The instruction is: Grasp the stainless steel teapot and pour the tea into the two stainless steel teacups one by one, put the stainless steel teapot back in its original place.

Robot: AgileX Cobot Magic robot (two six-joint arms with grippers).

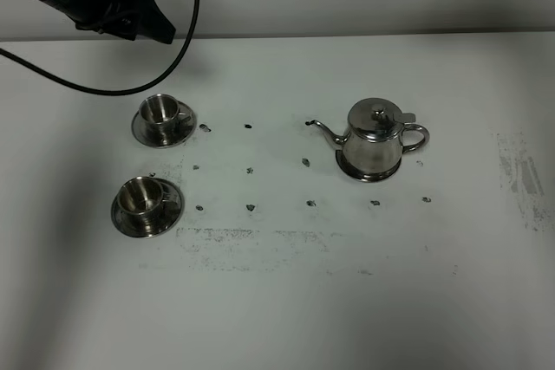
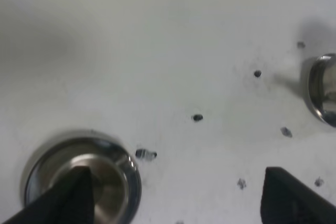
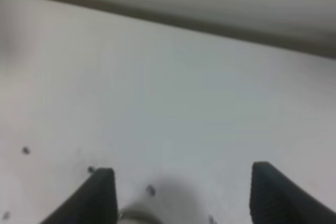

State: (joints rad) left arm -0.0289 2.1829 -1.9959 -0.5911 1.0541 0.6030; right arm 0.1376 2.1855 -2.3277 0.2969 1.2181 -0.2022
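Both arms hang raised over the far edge of the table [image 1: 286,309]. The left gripper [image 2: 176,203] and right gripper [image 3: 184,198] are spread wide and hold nothing. The teapot [image 1: 375,140] stands on its disc [image 1: 368,175], well apart from the right gripper, and the two teacups [image 1: 163,113] sit nearer the left gripper.

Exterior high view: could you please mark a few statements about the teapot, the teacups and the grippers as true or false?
1. The teapot stands upright on the disc. True.
2. Its spout points away from the cups. False: it points toward them.
3. The far teacup and the near teacup each sit on their own saucer. True.
4. The right gripper is shut on the teapot's handle. False: it is open and holds nothing.
5. The left gripper is open. True.
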